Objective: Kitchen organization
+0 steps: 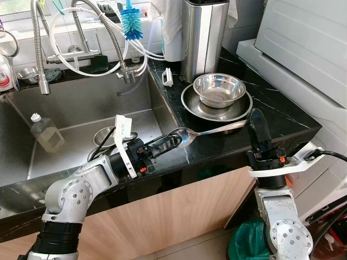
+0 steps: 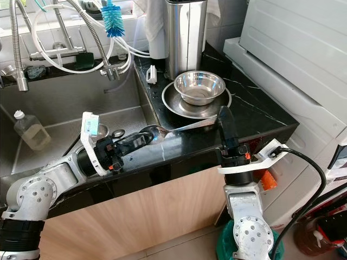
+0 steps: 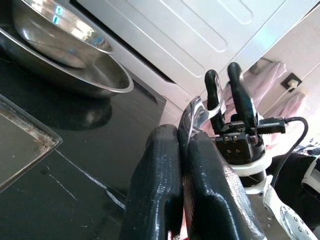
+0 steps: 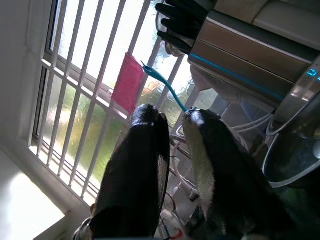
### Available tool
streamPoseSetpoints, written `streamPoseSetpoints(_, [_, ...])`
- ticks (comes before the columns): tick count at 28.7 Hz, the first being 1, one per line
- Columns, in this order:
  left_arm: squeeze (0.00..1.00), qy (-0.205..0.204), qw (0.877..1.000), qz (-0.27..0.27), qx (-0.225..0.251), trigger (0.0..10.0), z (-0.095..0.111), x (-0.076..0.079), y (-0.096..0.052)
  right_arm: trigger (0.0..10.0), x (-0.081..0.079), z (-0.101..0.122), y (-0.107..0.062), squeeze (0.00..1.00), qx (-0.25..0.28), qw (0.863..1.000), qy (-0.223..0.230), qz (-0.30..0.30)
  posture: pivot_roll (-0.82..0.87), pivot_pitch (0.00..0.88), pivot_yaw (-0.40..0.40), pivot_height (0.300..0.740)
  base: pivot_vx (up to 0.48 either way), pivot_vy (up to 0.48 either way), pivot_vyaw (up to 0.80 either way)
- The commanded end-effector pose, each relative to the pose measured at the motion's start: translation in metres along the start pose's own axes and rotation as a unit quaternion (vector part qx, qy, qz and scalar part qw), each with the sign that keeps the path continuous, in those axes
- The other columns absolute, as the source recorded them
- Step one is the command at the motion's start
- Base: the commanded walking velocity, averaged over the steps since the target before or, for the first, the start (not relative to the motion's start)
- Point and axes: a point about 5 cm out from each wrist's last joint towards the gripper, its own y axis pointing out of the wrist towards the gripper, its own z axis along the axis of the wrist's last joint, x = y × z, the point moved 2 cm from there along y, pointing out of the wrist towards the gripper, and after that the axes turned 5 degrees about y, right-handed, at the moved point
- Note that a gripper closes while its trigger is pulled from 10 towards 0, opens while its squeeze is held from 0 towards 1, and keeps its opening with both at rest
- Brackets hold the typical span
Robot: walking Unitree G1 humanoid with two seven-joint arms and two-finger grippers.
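A steel spoon [image 1: 212,130] hangs level over the black counter's front edge [image 1: 217,149], its bowl toward the sink. My left gripper [image 1: 172,140] reaches in from the sink side and is shut on the spoon's bowl end; the left wrist view shows metal pinched between its fingers [image 3: 165,170]. My right gripper [image 1: 255,115] stands upright at the counter's front, fingertips up, right beside the tip of the spoon's handle. Its fingers [image 4: 145,165] are slightly apart with nothing between them. Behind the spoon, a steel bowl [image 1: 219,88] rests in a steel plate [image 1: 190,105].
The steel sink [image 1: 81,103] lies to the left with a plastic bottle [image 1: 46,134] and a drain strainer [image 1: 102,135] in it. Faucet hoses and a blue brush [image 1: 130,24] hang behind. A tall steel canister [image 1: 203,38] and a white appliance [image 1: 303,49] border the counter.
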Motion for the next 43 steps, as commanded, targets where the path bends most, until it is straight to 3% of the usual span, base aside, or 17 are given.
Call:
streamPoseSetpoints(1, [0.00,0.001,1.000,-0.021,0.006,0.0,0.004,0.007,0.003,10.0,-0.003,-0.012,0.002,1.00,-0.012,1.000,0.012,0.004,0.06,0.038,0.041,0.740,0.000,0.000,0.00])
streamPoseSetpoints(10, [0.00,-0.003,1.000,-0.005,0.028,0.0,0.012,0.003,0.001,10.0,-0.003,-0.013,0.002,1.00,-0.018,1.000,0.002,0.006,0.06,0.034,0.042,0.740,0.000,0.000,0.00])
streamPoseSetpoints(11, [0.00,-0.003,1.000,-0.001,0.031,0.0,0.013,0.002,0.001,10.0,-0.002,-0.013,0.002,0.25,-0.018,1.000,-0.002,0.001,0.06,0.034,0.041,0.740,0.000,0.000,0.00])
streamPoseSetpoints(12, [0.00,-0.004,0.999,0.004,0.036,0.0,0.014,0.000,0.000,10.0,-0.001,-0.013,0.001,0.00,-0.018,1.000,-0.005,-0.006,0.06,0.034,0.041,0.740,0.000,0.000,0.00])
streamPoseSetpoints(24, [0.00,-0.007,0.992,0.077,0.104,0.0,0.033,-0.017,-0.002,10.0,0.000,-0.014,-0.006,0.00,-0.026,1.000,-0.007,-0.011,0.06,0.031,0.043,0.740,0.000,0.000,0.00])
streamPoseSetpoints(25, [0.00,0.010,0.986,0.118,0.117,0.5,0.038,-0.026,-0.002,10.0,0.000,-0.015,-0.006,0.00,-0.030,0.999,-0.008,-0.012,0.06,0.029,0.043,0.740,0.000,0.000,0.00])
streamPoseSetpoints(26, [0.00,0.033,0.973,0.186,0.134,2.2,0.046,-0.041,-0.006,10.0,0.000,-0.018,-0.007,0.00,-0.038,0.999,-0.011,-0.014,0.06,0.027,0.042,0.740,0.000,0.000,0.00])
streamPoseSetpoints(27, [0.00,0.041,0.964,0.222,0.142,5.3,0.050,-0.049,-0.008,10.0,0.000,-0.019,-0.008,0.00,-0.041,0.999,-0.013,-0.014,0.06,0.027,0.042,0.740,0.000,0.000,0.00])
streamPoseSetpoints(28, [0.00,0.042,0.957,0.245,0.149,10.0,0.052,-0.055,-0.012,10.0,0.000,-0.020,-0.008,0.00,-0.042,0.999,-0.013,-0.014,0.06,0.027,0.042,0.740,0.000,0.000,0.00])
streamPoseSetpoints(31, [0.00,0.076,0.923,0.339,0.165,10.0,0.063,-0.076,-0.029,10.0,0.000,-0.023,-0.010,0.00,-0.048,0.999,-0.017,-0.017,0.06,0.021,0.044,0.740,0.000,0.000,0.00])
streamPoseSetpoints(34, [0.00,0.101,0.896,0.400,0.165,10.0,0.068,-0.088,-0.042,10.0,0.000,-0.024,-0.011,0.00,-0.052,0.998,-0.022,-0.020,0.06,0.018,0.046,0.740,0.000,0.000,0.00])
streamPoseSetpoints(35, [0.00,0.121,0.872,0.449,0.154,10.0,0.070,-0.097,-0.054,10.0,0.000,-0.025,-0.012,0.00,-0.053,0.998,-0.022,-0.021,0.06,0.016,0.046,0.740,0.000,0.000,0.00])
streamPoseSetpoints(36, [0.00,0.121,0.872,0.449,0.154,10.0,0.070,-0.097,-0.054,10.0,0.000,-0.025,-0.012,0.00,-0.053,0.998,-0.022,-0.021,0.06,0.016,0.046,0.740,0.000,0.000,0.00])
streamPoseSetpoints(37, [0.00,0.159,0.850,0.481,0.143,10.0,0.073,-0.102,-0.065,10.0,0.000,-0.025,-0.013,0.00,-0.055,0.998,-0.025,-0.023,0.05,0.016,0.046,0.740,0.000,0.000,0.00])
streamPoseSetpoints(41, [0.00,0.222,0.819,0.514,0.122,10.0,0.079,-0.109,-0.077,10.0,0.000,-0.026,-0.015,0.00,-0.063,0.997,-0.032,-0.024,0.05,0.018,0.047,0.740,0.000,0.000,0.00])
streamPoseSetpoints(42, [0.00,0.258,0.800,0.532,0.100,10.0,0.082,-0.112,-0.084,10.0,0.000,-0.027,-0.015,0.00,-0.065,0.997,-0.035,-0.025,0.05,0.022,0.047,0.740,0.000,0.000,0.00])
streamPoseSetpoints(43, [0.00,0.258,0.800,0.532,0.100,10.0,0.082,-0.112,-0.084,10.0,0.000,-0.027,-0.015,0.00,-0.065,0.997,-0.035,-0.025,0.05,0.022,0.047,0.740,0.000,0.000,0.00])
